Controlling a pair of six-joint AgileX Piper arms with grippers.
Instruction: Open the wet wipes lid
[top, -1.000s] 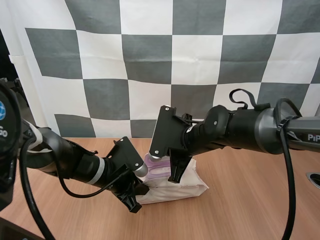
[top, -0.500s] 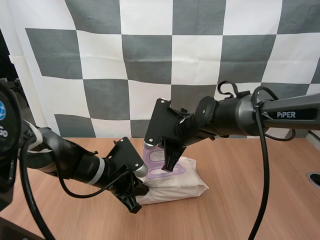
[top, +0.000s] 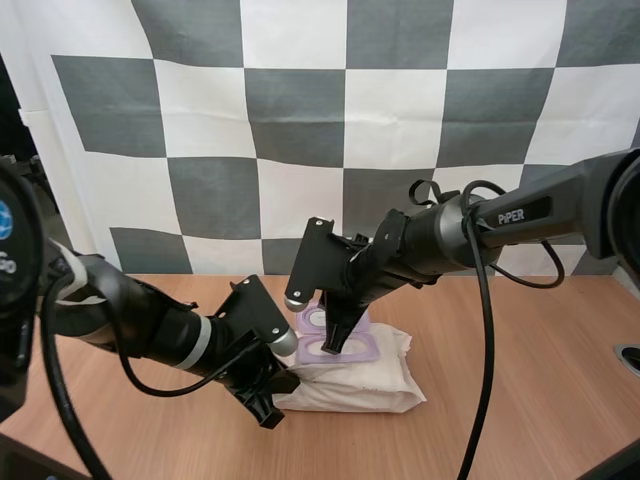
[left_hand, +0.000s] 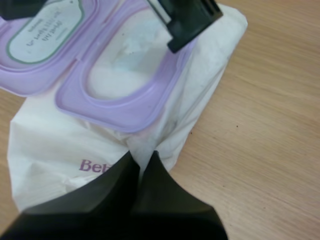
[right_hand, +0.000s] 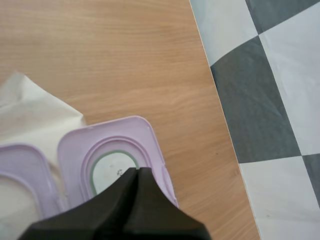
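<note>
Cannot see the left end of the wet wipes pack (top: 370, 385) from the high view, masked by the left gripper (top: 268, 392). Cannot read the label inside the lid (right_hand: 150, 145), half covered by the right gripper (right_hand: 137, 171). Bare wooden table (top: 520, 400); pack lying about midway across, toward the back edge, lid flipped open beside the opening. Reaching in low from the left, left fingers closed, pinching the pack's film. Angled steeply down from the right, right fingers pressed together as one wedge, gripping nothing, tips over the open lid.
</note>
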